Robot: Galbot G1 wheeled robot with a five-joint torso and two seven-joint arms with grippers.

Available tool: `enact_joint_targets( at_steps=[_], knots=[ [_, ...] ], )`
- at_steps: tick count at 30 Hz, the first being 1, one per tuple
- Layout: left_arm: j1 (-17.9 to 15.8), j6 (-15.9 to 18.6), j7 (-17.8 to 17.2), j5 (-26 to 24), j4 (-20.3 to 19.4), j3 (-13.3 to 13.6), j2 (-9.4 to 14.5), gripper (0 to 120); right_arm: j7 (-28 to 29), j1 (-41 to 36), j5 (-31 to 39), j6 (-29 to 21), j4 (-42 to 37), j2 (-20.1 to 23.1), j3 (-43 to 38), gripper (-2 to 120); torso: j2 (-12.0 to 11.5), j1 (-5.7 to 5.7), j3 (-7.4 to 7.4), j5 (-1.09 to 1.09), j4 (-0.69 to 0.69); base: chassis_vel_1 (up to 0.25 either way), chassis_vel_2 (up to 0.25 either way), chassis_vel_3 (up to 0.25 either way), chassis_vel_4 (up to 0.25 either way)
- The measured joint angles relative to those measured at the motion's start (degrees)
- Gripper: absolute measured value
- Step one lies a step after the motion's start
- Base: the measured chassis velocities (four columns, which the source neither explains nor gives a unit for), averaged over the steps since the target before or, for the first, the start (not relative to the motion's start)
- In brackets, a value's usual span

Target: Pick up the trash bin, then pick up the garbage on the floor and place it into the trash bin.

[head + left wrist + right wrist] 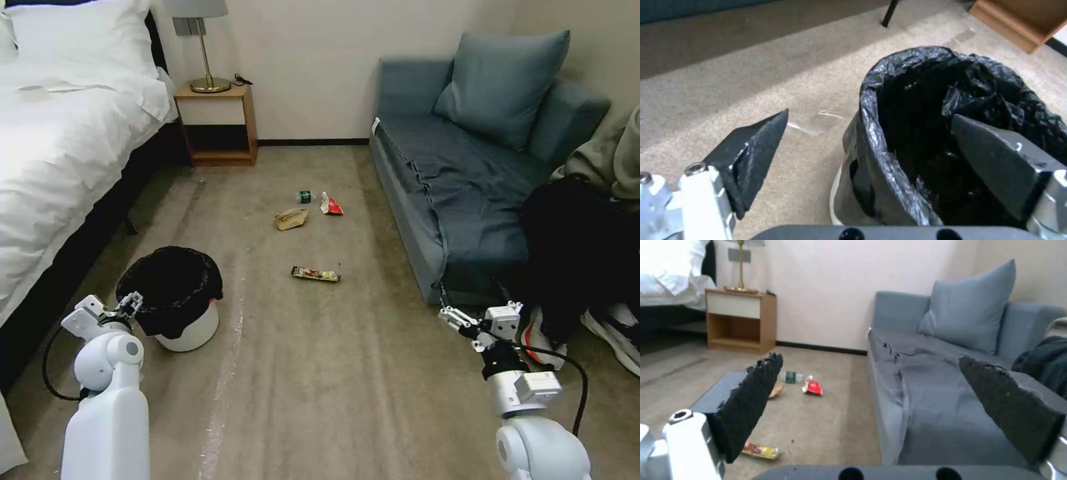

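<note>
Head view: bin (179, 303) stands on the carpet beside the bed (60, 153), black bag folded over its rim. Left hand (131, 303) at the bin's near rim, on the bed side. Litter lies beyond the bin, toward the sofa (453, 200): wrapper (315, 273) nearest, then paper bag (291, 218), bottle (305, 196) and red packet (331, 205) close together. Right hand (459, 321) hangs by the sofa's front corner, well apart from the bin, holding nothing.

Left wrist view: left hand (871, 140) spread wide, straddling the bin (889, 173) rim, one finger outside over carpet, the other over the bin's mouth. Contact with the bag is unclear. Risk, as I judge it: closing on loose bag alone would let the liner slide off the rim, or the light bin tip as it lifts.

Right wrist view: right hand (871, 400) spread wide, empty; bottle (792, 376), packet (812, 387), wrapper (759, 450) on the carpet between it and the nightstand (740, 320)
</note>
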State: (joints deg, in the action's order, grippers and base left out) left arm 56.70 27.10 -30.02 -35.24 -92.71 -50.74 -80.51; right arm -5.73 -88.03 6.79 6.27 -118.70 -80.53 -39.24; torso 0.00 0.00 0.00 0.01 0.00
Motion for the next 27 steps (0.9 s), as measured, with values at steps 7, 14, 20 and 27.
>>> enact_joint_targets(
  at_steps=[7, 14, 20, 27],
  knots=[
    [-3.5, -0.9, 0.5, 0.0, 6.3, 0.5, 0.3, 97, -0.5, -0.3, 0.5, 1.1, 0.2, 0.0, 0.5, 100, 0.0, 0.0, 0.0, -0.01, 0.0, 0.0, 0.0, 0.0, 0.0],
    [-6.8, -4.4, 2.8, 1.2, 14.5, 0.4, 0.9, 96, -4.1, -0.7, 0.3, 1.5, -0.5, 0.1, 0.4, 100, 0.0, 0.0, 0.0, 0.0, 0.0, 0.0, 0.0, 0.0, 0.0],
    [-8.1, -4.8, 3.3, 1.1, 17.6, 0.4, 0.9, 89, -4.1, -1.2, -0.3, 2.1, -0.3, -0.2, 0.8, 100, 0.0, 0.0, 0.0, 0.0, 0.0, 0.0, 0.0, 0.0, 0.0],
    [-8.1, -4.9, 3.8, 1.3, 17.8, 0.4, 0.4, 67, -3.9, -1.5, -0.5, 2.8, 0.3, -0.3, 1.0, 100, 0.0, 0.0, -0.01, 0.02, 0.0, 0.0, 0.0, 0.0, 0.0]
  ],
)
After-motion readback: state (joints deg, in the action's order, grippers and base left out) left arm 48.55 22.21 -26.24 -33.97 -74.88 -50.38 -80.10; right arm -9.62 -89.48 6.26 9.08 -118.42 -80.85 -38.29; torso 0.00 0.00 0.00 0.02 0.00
